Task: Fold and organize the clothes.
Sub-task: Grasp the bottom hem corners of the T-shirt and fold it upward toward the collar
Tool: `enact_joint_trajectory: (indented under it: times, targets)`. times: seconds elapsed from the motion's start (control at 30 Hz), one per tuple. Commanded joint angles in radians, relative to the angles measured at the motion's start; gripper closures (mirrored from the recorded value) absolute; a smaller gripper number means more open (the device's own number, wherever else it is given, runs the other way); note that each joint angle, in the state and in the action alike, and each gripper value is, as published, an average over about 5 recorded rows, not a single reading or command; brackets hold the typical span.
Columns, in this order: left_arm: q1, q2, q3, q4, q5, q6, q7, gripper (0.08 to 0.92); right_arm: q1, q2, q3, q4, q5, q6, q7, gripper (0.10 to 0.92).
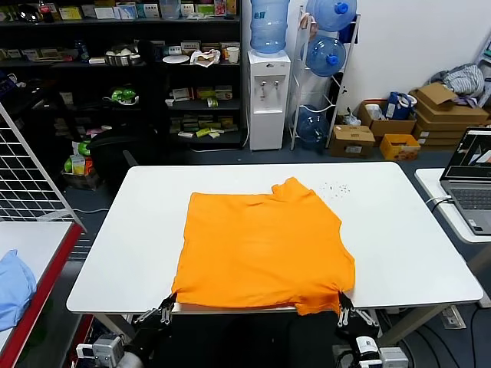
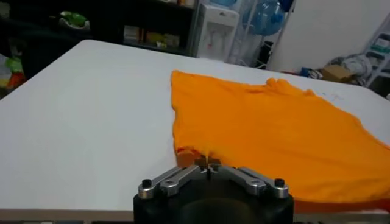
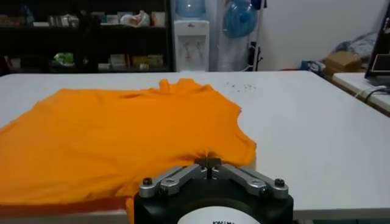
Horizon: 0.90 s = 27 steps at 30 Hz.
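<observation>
T-shirt (image 1: 265, 249) near-edge corners pinched by left gripper (image 1: 170, 300), right gripper (image 1: 340, 300).

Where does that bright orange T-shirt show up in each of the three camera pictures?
Head view: orange T-shirt in the middle of the white table, its near corners at both claws.
Left wrist view: T-shirt beyond the left claw.
Right wrist view: T-shirt beyond the right claw.
Shared landmark: water dispenser.

T-shirt (image 1: 265, 249) on table (image 1: 399, 230) — claws at near edge
</observation>
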Motion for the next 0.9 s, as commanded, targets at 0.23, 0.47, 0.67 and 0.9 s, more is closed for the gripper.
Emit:
enact_joint_trajectory:
  times: [0.23, 0.47, 0.67, 0.9]
  targets:
    - [-0.405, 0.007, 0.106, 0.212, -0.108, 0.004, -0.002, 0.908, 0.367, -0.016, -0.034, -0.146, 0.151, -0.075, 0.085, 0.902]
    - [-0.571, -0.021, 0.210, 0.322, -0.124, 0.019, -0.012, 0.908, 0.537, -0.017, -0.101, -0.265, 0.164, -0.136, 0.133, 0.902]
    - [-0.650, -0.046, 0.268, 0.385, -0.120, 0.029, -0.026, 0.908, 0.609, -0.015, -0.148, -0.325, 0.165, -0.173, 0.146, 0.902]
    - [-0.679, -0.064, 0.281, 0.409, -0.118, 0.036, -0.029, 0.908, 0.626, -0.006, -0.166, -0.350, 0.164, -0.193, 0.121, 0.896]
